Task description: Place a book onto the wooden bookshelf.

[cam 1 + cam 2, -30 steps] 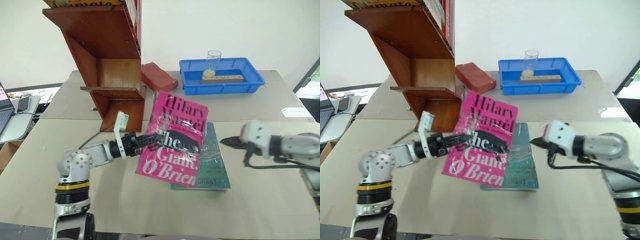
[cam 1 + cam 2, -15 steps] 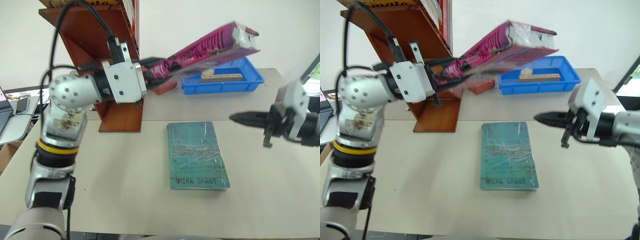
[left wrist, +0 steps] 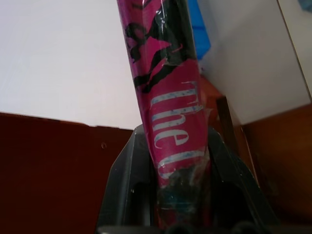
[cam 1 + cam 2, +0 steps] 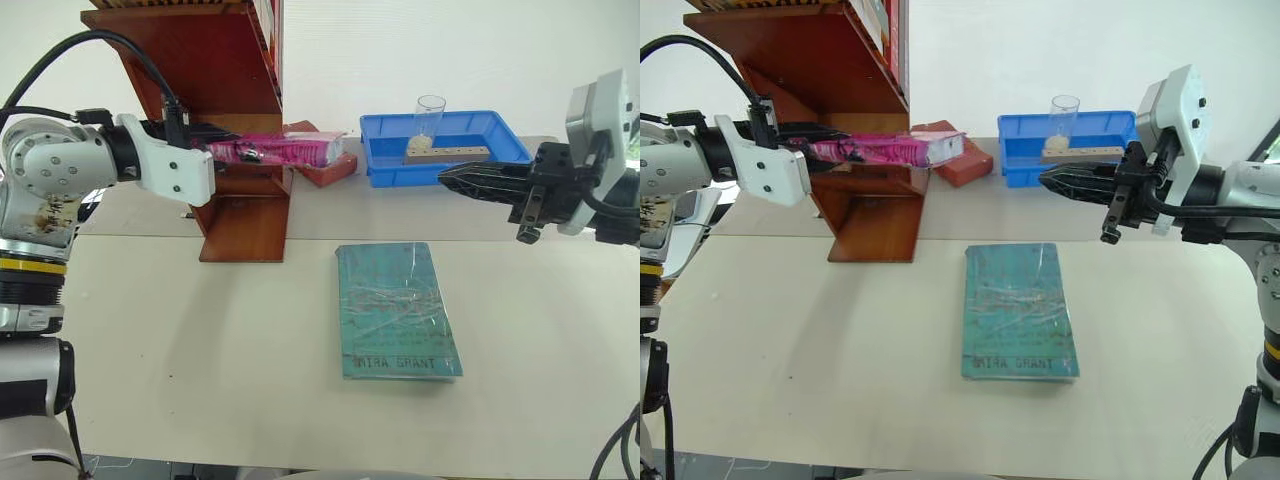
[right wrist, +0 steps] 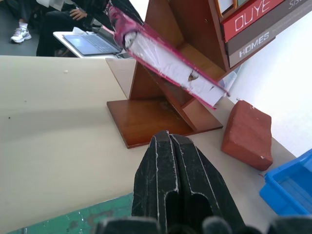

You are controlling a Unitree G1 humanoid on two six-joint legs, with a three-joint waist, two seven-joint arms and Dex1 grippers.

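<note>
My left gripper is shut on one end of the bright pink book. It holds the book level and edge-on, just in front of a lower tier of the wooden bookshelf. In the left wrist view the book runs away from me between the two black fingers. I cannot tell whether the book touches the shelf. My right gripper hangs shut and empty above the table in front of the blue tray, pointing toward the book.
A teal book lies flat mid-table. A blue tray at the back holds a glass and a wooden block. A red brick lies between shelf and tray. Other books stand on the shelf's upper tier. A laptop sits beyond.
My left arm lifted the pink book off the teal one, swung it up, then rolled it level beside the shelf. My right gripper rose and moved left, staying shut.
</note>
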